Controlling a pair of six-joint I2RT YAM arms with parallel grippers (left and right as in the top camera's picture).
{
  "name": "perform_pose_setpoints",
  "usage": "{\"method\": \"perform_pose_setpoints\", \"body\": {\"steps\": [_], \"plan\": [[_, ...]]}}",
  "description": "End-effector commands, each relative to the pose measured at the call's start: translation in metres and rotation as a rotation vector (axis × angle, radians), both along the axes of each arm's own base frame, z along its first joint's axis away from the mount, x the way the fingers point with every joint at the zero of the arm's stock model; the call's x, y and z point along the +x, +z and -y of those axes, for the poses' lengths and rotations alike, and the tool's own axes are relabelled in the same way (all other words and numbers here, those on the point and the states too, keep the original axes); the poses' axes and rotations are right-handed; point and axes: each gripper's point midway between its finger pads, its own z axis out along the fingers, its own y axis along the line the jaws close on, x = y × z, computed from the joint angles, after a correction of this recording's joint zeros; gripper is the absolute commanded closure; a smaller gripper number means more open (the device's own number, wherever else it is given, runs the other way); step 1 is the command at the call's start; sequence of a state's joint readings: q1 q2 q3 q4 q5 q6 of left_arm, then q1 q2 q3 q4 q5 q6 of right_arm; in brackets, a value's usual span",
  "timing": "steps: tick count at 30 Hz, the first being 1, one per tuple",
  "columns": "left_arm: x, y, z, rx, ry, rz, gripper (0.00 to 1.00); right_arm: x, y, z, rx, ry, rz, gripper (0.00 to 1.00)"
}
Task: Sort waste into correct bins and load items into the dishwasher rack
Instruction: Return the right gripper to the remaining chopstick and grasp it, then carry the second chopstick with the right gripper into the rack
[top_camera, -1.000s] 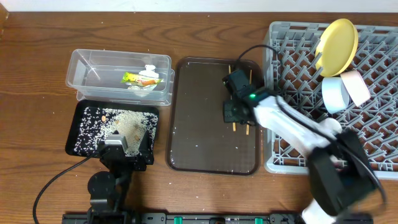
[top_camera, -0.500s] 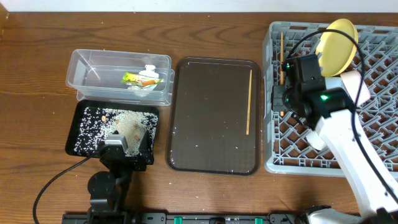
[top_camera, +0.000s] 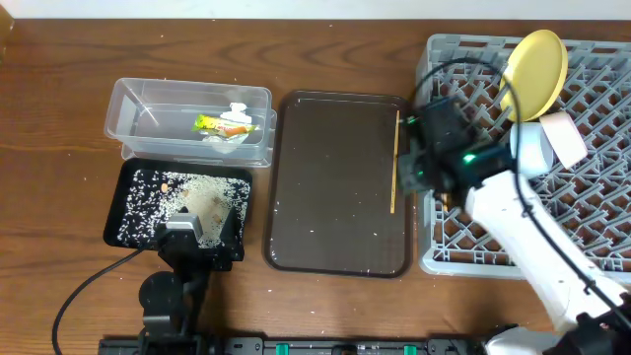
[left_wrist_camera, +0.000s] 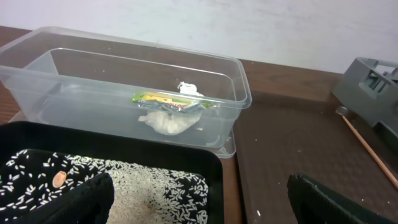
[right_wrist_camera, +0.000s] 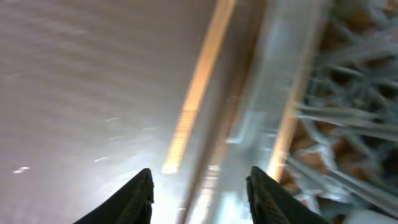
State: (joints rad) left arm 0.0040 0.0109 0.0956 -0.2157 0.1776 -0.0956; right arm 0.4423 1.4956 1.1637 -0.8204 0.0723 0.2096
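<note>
My right gripper [right_wrist_camera: 200, 196] is open, fingers [right_wrist_camera: 137, 196] spread with nothing between them. It sits mid-frame in the overhead, over the seam between the brown tray [top_camera: 335, 197] and the left wall of the rack [top_camera: 592, 197]. One chopstick [top_camera: 394, 163] lies straight along the tray's right edge, just left of the gripper, touching neither finger. The wrist view is motion-blurred: the chopstick runs up the middle, and a second wood-coloured streak shows just inside the rack wall, too smeared to identify. In the rack's upper part the yellow plate [top_camera: 535, 59] stands tilted on edge. The blue bowl [top_camera: 530, 148] and pink bowl [top_camera: 564, 136] lie on their sides below it, touching each other. My left gripper [left_wrist_camera: 199, 186] is wide open and empty at lower left, over the near edge of the black tray [top_camera: 133, 192], which holds the rice [top_camera: 197, 192]. Just behind it in the upper left, the clear tub [top_camera: 158, 108] holds the wrapper [top_camera: 212, 123] and paper [top_camera: 237, 110] bunched together.
</note>
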Motion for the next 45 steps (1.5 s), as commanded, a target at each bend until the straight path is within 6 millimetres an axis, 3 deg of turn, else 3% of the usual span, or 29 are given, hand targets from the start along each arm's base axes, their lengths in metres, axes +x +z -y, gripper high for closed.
{"method": "perform_pose_setpoints", "body": {"steps": [1, 5, 11, 18, 21, 23, 24, 28, 32, 34, 37, 41, 45], "plan": [[0.000, -0.012, 0.000, 0.014, -0.006, -0.022, 0.08, -0.007, -0.005, -0.020, -0.004, -0.066, 0.001, 0.51], [0.000, -0.012, 0.000, 0.014, -0.006, -0.022, 0.09, 0.004, -0.029, -0.005, -0.161, -0.253, 0.051, 0.51], [0.000, -0.012, 0.000, 0.014, -0.006, -0.022, 0.09, 0.026, -0.081, -0.011, -0.198, -0.277, 0.022, 0.52], [0.000, -0.012, 0.000, 0.014, -0.006, -0.022, 0.08, 0.013, -0.130, -0.018, -0.206, -0.250, -0.115, 0.60], [0.000, -0.012, 0.000, 0.014, -0.006, -0.022, 0.09, 0.005, -0.145, -0.021, -0.197, -0.239, -0.178, 0.72], [0.000, -0.012, 0.000, 0.014, -0.006, -0.022, 0.09, -0.005, -0.153, -0.024, -0.177, -0.230, -0.240, 0.99], [0.000, -0.012, 0.000, 0.014, -0.006, -0.022, 0.09, -0.009, -0.154, -0.026, -0.161, -0.225, -0.262, 0.99], [0.000, -0.012, 0.000, 0.014, -0.006, -0.022, 0.08, 0.000, -0.130, -0.039, -0.107, -0.165, -0.216, 0.99], [0.000, -0.012, 0.000, 0.014, -0.006, -0.022, 0.09, 0.015, -0.070, -0.051, -0.004, -0.095, -0.086, 0.99], [0.000, -0.012, 0.000, 0.014, -0.006, -0.022, 0.08, 0.023, -0.038, -0.045, 0.020, -0.078, -0.001, 0.99], [0.000, -0.012, 0.000, 0.014, -0.006, -0.022, 0.09, 0.032, 0.003, -0.018, 0.004, -0.105, 0.113, 0.99], [0.000, -0.012, 0.000, 0.014, -0.006, -0.022, 0.09, 0.038, 0.020, 0.028, -0.049, -0.201, 0.150, 0.99], [0.000, -0.012, 0.000, 0.014, -0.006, -0.022, 0.08, 0.039, 0.003, 0.056, -0.059, -0.227, 0.074, 0.99]]}}
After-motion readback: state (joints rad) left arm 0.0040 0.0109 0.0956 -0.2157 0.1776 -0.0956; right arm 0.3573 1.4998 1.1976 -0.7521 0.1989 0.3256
